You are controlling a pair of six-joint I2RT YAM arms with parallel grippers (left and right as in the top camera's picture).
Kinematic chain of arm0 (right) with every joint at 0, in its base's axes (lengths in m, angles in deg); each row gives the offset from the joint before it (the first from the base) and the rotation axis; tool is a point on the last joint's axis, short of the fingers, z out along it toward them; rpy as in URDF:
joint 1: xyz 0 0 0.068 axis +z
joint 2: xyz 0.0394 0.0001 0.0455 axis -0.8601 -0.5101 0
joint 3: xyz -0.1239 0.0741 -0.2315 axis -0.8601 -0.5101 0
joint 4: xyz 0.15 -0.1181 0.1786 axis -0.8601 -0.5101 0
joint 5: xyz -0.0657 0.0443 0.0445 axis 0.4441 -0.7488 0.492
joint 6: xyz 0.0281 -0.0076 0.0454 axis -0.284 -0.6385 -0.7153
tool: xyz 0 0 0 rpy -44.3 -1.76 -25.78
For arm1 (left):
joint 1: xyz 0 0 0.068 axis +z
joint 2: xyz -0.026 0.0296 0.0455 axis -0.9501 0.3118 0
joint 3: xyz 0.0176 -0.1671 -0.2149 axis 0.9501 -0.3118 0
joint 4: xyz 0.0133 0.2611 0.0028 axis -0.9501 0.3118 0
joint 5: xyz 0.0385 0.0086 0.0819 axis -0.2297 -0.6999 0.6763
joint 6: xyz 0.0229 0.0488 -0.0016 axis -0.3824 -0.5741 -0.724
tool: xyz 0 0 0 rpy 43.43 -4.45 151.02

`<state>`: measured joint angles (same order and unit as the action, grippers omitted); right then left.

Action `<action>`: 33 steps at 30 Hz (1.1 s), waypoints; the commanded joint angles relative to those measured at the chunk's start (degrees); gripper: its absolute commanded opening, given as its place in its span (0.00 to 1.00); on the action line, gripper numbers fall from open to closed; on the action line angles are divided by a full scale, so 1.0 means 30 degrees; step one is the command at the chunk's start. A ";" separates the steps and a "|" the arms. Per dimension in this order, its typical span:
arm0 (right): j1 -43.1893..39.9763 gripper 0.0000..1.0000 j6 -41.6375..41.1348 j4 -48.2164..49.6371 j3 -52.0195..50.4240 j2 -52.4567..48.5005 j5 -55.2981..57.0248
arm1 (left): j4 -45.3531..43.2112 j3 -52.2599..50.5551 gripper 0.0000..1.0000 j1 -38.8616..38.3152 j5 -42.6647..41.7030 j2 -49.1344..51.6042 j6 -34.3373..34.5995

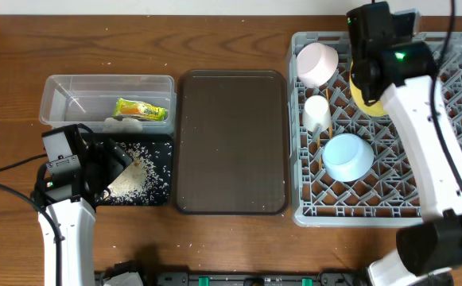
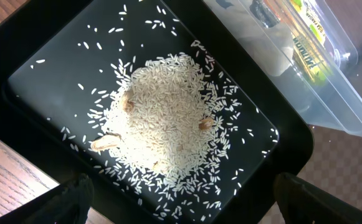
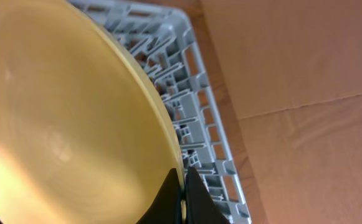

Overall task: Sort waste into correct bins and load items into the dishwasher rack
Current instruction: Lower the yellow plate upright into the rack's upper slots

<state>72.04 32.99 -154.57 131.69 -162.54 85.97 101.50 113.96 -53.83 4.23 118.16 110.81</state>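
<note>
My left gripper (image 1: 113, 165) (image 2: 184, 200) hangs open over the shallow black tray (image 1: 161, 193) (image 2: 50, 68), its fingers wide apart and empty. A heap of white rice (image 1: 131, 179) (image 2: 165, 124) lies in that tray, with loose grains around it. Behind it the clear tub (image 1: 71, 91) (image 2: 330, 93) holds the snack wrapper (image 1: 141, 109) (image 2: 308, 43) and a white tissue (image 1: 127, 124). At the grey dishwasher rack (image 1: 390, 199) (image 3: 199, 130), my right gripper (image 1: 366, 79) (image 3: 184, 186) is shut on the rim of the yellow plate (image 1: 367, 102) (image 3: 62, 124), which stands on edge.
A dark brown serving tray (image 1: 231, 143) lies between the bins and the rack. In the rack sit a pinkish bowl (image 1: 316, 62), a small white cup (image 1: 316, 113) and a light blue bowl (image 1: 347, 156). Bare wood table surrounds everything.
</note>
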 commanded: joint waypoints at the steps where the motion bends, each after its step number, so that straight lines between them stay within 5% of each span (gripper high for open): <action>1: -0.0233 0.01 -0.0488 -0.0226 -0.0117 -0.0780 0.0204 | 0.0058 0.0262 0.95 0.0087 0.0299 0.0022 0.0102; 33: -0.0248 0.05 -0.2346 0.0117 -0.0117 -0.2696 -0.1894 | 0.0058 0.0262 0.95 0.0087 0.0299 0.0022 0.0102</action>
<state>71.56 27.50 -154.49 131.47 -169.07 80.53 101.50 113.96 -53.83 4.20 118.16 110.81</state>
